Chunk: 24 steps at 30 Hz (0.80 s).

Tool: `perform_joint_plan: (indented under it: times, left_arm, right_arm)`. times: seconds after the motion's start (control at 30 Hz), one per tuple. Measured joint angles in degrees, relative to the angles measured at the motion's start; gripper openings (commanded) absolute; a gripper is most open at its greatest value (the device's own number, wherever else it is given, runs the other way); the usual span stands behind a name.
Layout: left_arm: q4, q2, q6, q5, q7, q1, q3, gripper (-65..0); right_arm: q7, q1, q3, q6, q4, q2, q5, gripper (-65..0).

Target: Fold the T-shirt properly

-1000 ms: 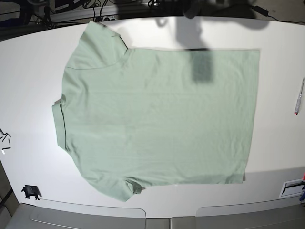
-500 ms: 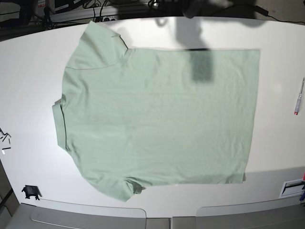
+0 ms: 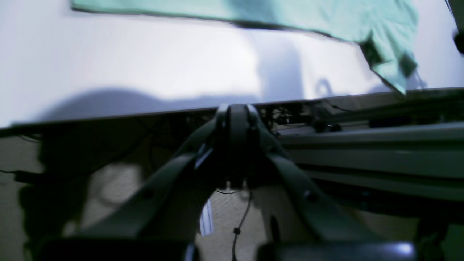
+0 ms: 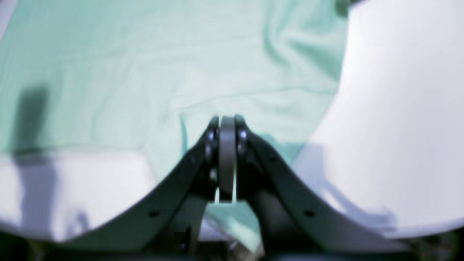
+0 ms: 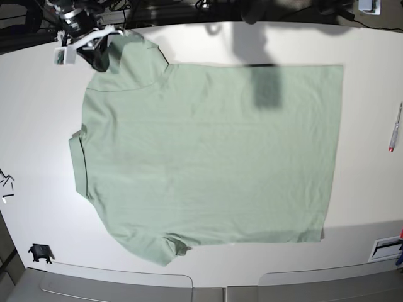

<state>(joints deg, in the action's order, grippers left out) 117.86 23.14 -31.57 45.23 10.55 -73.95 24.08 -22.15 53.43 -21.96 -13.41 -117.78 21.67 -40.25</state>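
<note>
The pale mint-green T-shirt [image 5: 208, 154] lies spread flat on the white table [image 5: 38, 126], collar to the left and hem to the right. My right gripper [image 5: 102, 55] is shut and hovers at the far left sleeve. In the right wrist view its closed fingertips [image 4: 227, 125] sit over the sleeve cloth [image 4: 145, 72], with nothing seen between them. My left gripper [image 3: 235, 110] is shut and empty at the table's far edge. The shirt's hem side [image 3: 326, 18] lies beyond it, apart from it.
A pen [image 5: 395, 128] lies near the right table edge. A small black part [image 5: 40, 253] and loose bits [image 5: 6, 182] sit at the left. A white box [image 5: 385, 248] is at the front right. Grey trays [image 5: 116, 283] line the front edge.
My right arm has come into the base view at the far left corner, over the shirt's sleeve. The shirt has not moved.
</note>
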Motion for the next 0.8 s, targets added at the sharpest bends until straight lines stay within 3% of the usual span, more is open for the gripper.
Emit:
perform_joint_plan:
  times: [0.07,0.23,0.4,0.43,0.47,0.53,0.57,0.67,0.8]
  left_arm:
    - [0.00,-1.81,0.00,-1.14,0.94,0.07,0.02,-65.0]
    - [-0.11,-4.94,-0.44,-2.38,9.11,3.52,-0.07,-65.0]
    - [-0.11,-5.33,-0.04,-2.40,9.22,4.94,-0.04,-65.0]
    - [-0.11,-5.31,-0.02,-2.40,9.22,5.14,0.00,-65.0]
    - [-0.11,-5.35,-0.02,-2.43,9.29,5.42,0.00,-63.0]
    - [-0.11,-5.35,-0.04,-2.56,9.38,5.90,0.00,-55.1]
    - [-0.11,-5.38,-0.17,-2.54,9.22,6.05,0.00,-51.5]
    - [-0.11,-5.35,-0.02,-2.58,9.38,7.76,0.00,-45.6]
    - [-0.11,-5.33,-0.02,-2.58,9.49,9.05,0.00,-45.5]
  right_arm:
    - [-1.70,-4.02,-3.06,-3.43,4.35,-2.84,-4.90,-65.0]
    - [-1.16,-13.46,-14.60,-2.40,13.60,-9.29,-10.43,-65.0]
    - [-1.75,-16.76,-21.09,-3.19,14.64,-10.21,-9.94,-65.0]
    - [-1.53,-16.74,-21.73,-3.17,14.64,-10.05,-8.44,-61.1]
    - [-1.55,-16.70,-22.08,-3.10,14.67,-10.10,-8.28,-51.8]
    - [-2.36,-16.48,-22.05,-3.21,14.64,-10.29,-7.65,-36.8]
    - [-3.28,-16.48,-21.97,-3.17,14.67,-10.54,-7.32,-33.7]
    - [-2.75,-16.65,-21.92,-3.15,14.64,-11.50,-3.93,-33.3]
    - [-4.96,-17.62,-21.92,-1.86,14.73,-13.14,-6.29,-33.4]
